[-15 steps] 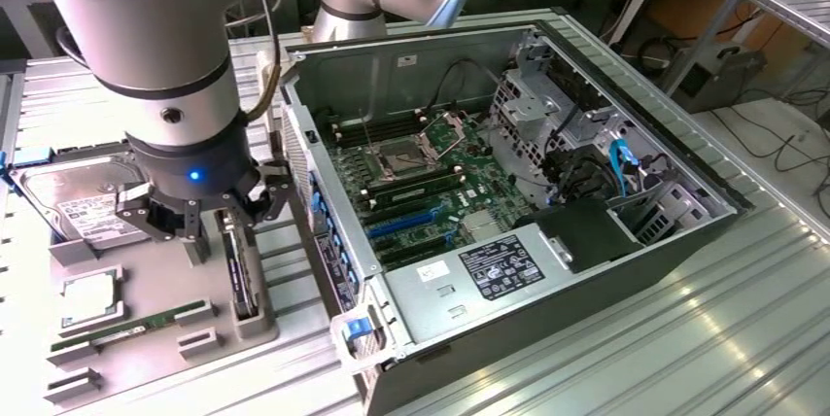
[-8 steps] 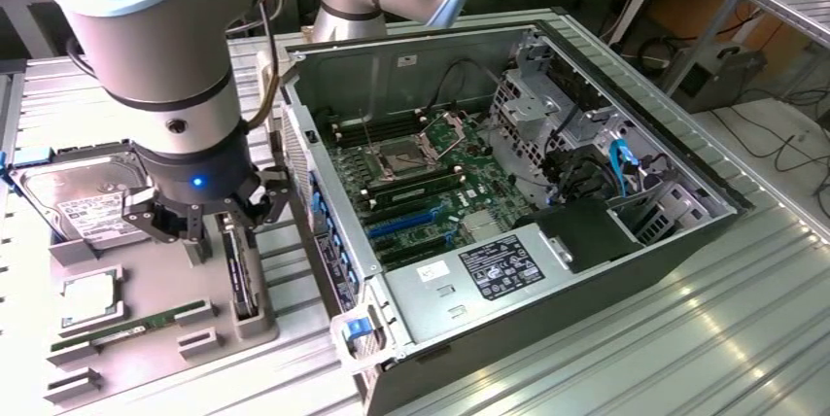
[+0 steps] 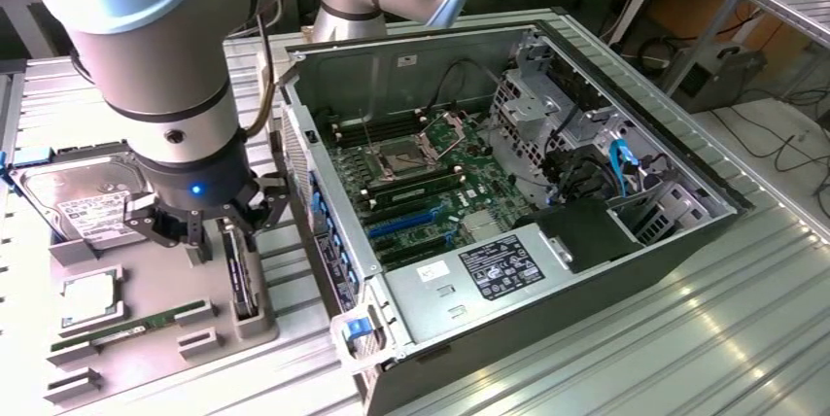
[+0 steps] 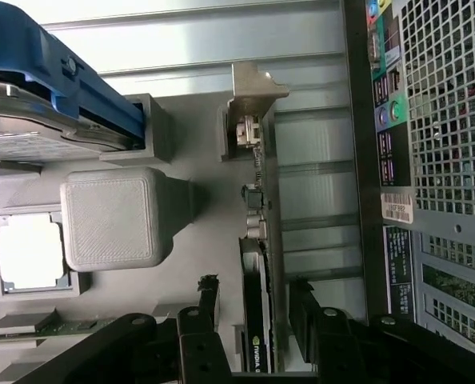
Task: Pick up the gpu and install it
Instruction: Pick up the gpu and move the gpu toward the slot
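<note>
Poised with the gripper [image 3: 214, 233] spread wide, holding nothing, straddling the graphics card [image 3: 237, 285] at lower left of the exterior view. Parked on edge in a slot of the grey tray [image 3: 155, 348], likely so both flat faces can be pinched from above. From the wrist, fingers [image 4: 208, 320] either side, not touching. Set just beside the open computer case [image 3: 519, 192], probably to keep the carry short.
</note>
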